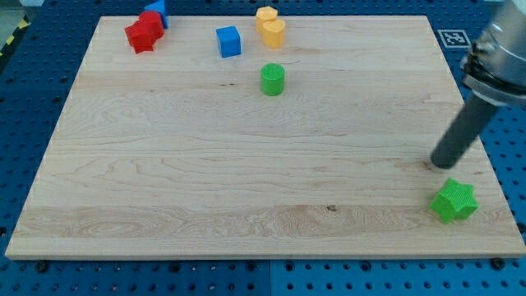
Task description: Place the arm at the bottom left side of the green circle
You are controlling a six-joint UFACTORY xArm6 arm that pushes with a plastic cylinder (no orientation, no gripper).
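Note:
The green circle (273, 79) is a short green cylinder standing in the upper middle of the wooden board (246, 164). My tip (438, 165) is at the view's right, far to the lower right of the green circle. It stands just above a green star block (454, 201) near the board's bottom right corner, close to it but apart.
A blue cube (229, 41) lies up and left of the green circle. Two yellow blocks (269, 26) sit together at the top middle. Red blocks (145, 32) and another blue block (158, 10) cluster at the top left corner. A blue perforated table surrounds the board.

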